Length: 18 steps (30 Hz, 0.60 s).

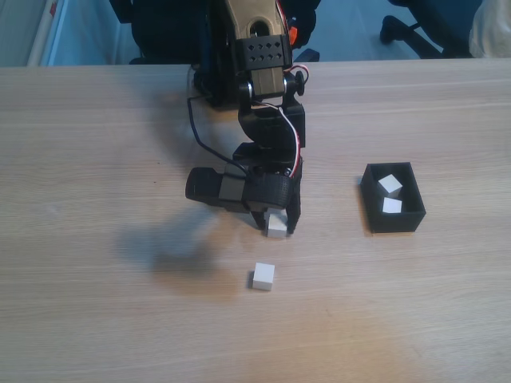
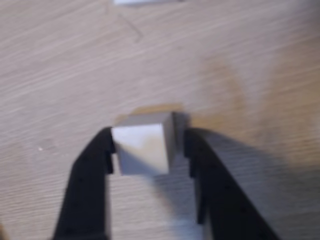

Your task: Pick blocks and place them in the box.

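Wrist view: plain white cube [image 2: 142, 147] between tool [image 2: 147, 150] fingers.

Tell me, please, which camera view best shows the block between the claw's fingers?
The wrist view: the block sits large and central between both black fingers. In the fixed view that block is small and partly hidden by the claw.

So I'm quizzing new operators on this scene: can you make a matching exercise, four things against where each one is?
Things:
1. gripper
2. box
3. loose block
4. block about to be gripped

Places:
A. alone on the bare table, nearest the camera in the fixed view
B. between the two black fingers
C. at the right in the fixed view, with two blocks inside
D. closing on a white block, down at the table top

Pairs: 1-D, 2-C, 3-A, 4-B
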### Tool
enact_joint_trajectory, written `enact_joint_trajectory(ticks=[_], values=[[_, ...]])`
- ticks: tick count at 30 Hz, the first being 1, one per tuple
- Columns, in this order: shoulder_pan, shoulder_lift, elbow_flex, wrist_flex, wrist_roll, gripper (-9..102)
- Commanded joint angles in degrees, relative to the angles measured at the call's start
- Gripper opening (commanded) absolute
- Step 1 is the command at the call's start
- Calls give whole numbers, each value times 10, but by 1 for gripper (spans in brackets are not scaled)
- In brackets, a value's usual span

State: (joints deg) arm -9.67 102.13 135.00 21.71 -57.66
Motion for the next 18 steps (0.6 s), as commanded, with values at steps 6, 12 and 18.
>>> enact_joint_trajectory(ticks=[6, 12, 18], values=[[-2, 11, -15, 3, 4, 0], [-33, 66, -32, 41, -7, 0], [-125, 135, -74, 93, -12, 0]])
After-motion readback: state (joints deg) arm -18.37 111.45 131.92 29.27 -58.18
